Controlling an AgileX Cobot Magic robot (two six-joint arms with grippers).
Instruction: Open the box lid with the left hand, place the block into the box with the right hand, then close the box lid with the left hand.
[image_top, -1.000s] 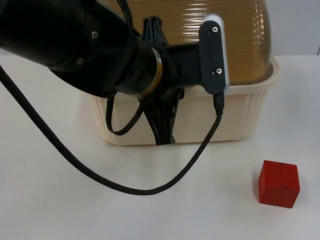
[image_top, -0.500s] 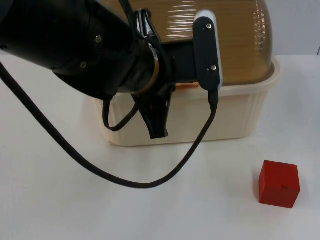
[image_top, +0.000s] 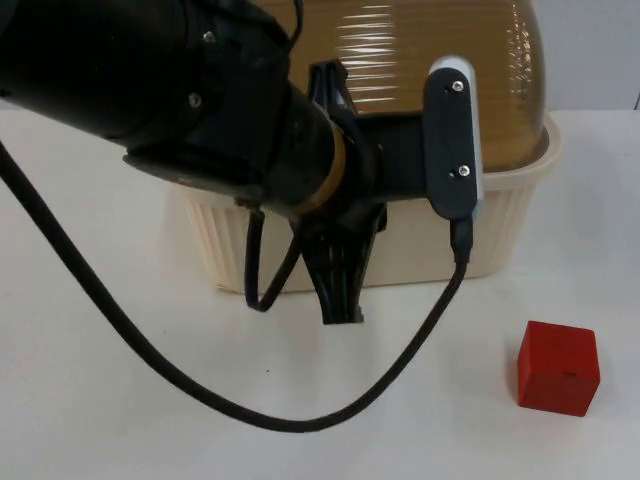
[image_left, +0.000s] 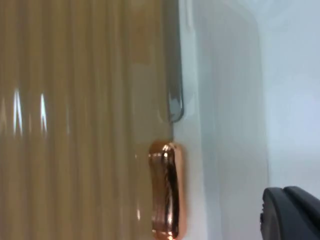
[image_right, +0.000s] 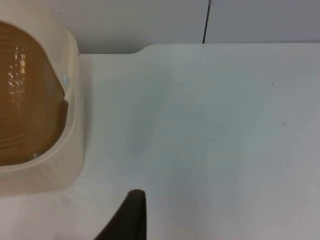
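1. The left gripper (image_top: 338, 290) is seen in the top view hanging in front of the box's near wall, its black fingers pointing down toward the table; whether they are spread or closed cannot be told from the pictures.
2. In the left wrist view a black fingertip (image_left: 292, 212) is shown beside the box's pale rim, close to a copper-coloured handle (image_left: 165, 190) fixed at the lid's edge.
3. The amber ribbed lid (image_top: 440, 70) is seen lying over the cream box (image_top: 500, 220), and the handle is not gripped.
4. The left arm (image_top: 150, 90) is stretched across the box from the picture's upper left, and much of the box's left half is hidden by it.
5. The red block (image_top: 557, 367) is found on the white table (image_top: 120, 420), in front of the box's right end and well apart from it.
6. The right gripper (image_right: 127, 217) is held waiting above the table to the right of the box, whose rounded corner and lid are caught in the right wrist view; the state of its fingers cannot be told.
7. A grey partition wall (image_right: 150, 22) is seen behind the table's far edge.
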